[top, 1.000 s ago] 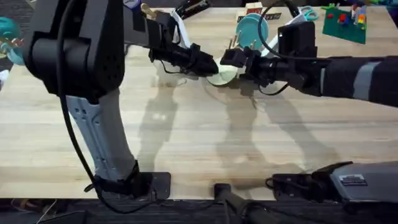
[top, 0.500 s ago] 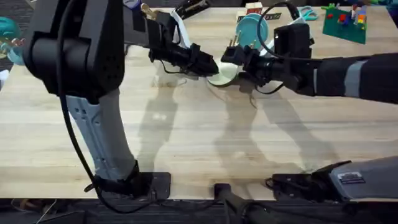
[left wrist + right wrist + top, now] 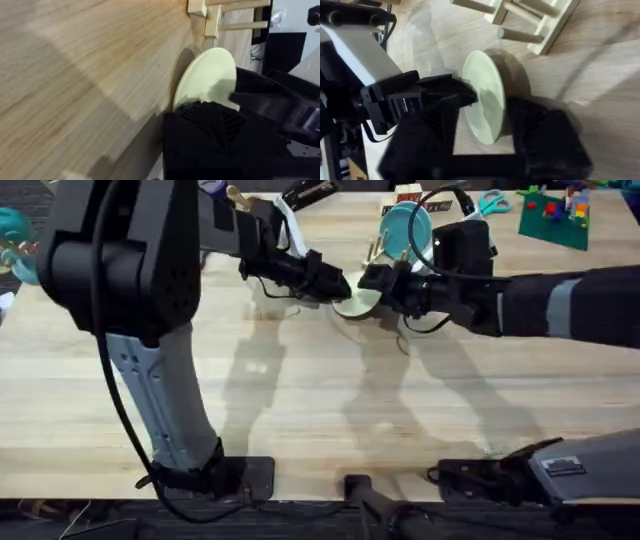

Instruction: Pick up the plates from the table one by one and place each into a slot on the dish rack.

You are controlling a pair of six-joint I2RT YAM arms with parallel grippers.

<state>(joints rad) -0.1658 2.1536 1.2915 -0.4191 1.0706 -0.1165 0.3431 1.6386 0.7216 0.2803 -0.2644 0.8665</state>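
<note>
Cream plate: a small flat round pale cream-yellow plastic plate (image 3: 358,301) is lifted on edge above the light wooden butcher-block table (image 3: 300,410), just in front of the light-wood dowel-peg dish rack (image 3: 385,250).
Right gripper: the black right gripper (image 3: 485,122) straddles the plate's rim, one finger on each face, still closing.
Left gripper: the black left gripper (image 3: 335,285) grips the plate's opposite rim, its fingers shut on it.
Teal plate: a turquoise-teal round plate (image 3: 405,230) stands upright in the rack, behind the cream plate.
Left wrist view: shows the cream plate's broad face, tilted, and rack pegs beyond it.
Right wrist view: shows the plate nearly edge-on, the rack's base and pegs close behind.
</note>
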